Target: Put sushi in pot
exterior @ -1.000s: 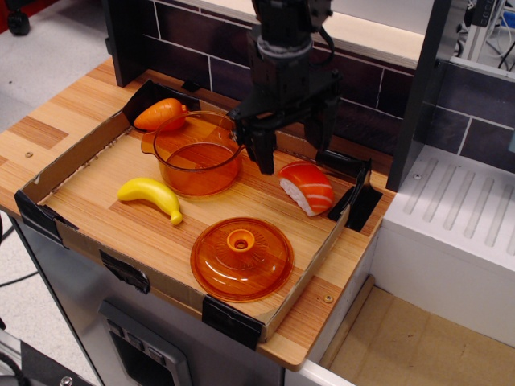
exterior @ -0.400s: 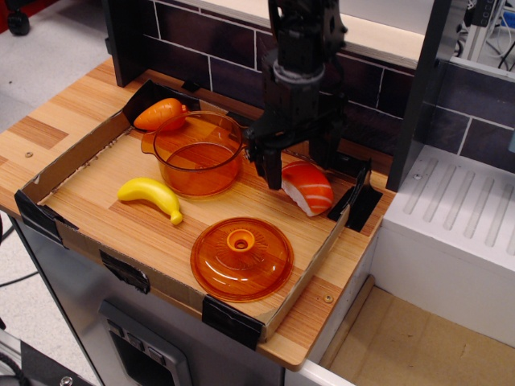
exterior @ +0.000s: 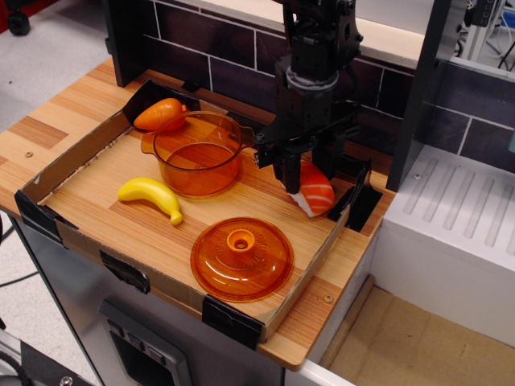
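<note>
The sushi (exterior: pixel 315 193) is lying on the wooden surface (exterior: pixel 161 241) inside the cardboard tray (exterior: pixel 72 157), near its right wall. My end effector (exterior: pixel 306 173) is straddling it with fingers apart, not clamped. The pot (exterior: pixel 197 153) is sitting to the left, holding nothing. The lid (exterior: pixel 241 259), banana (exterior: pixel 151 195) and carrot (exterior: pixel 161 113) are sharing the tray.
</note>
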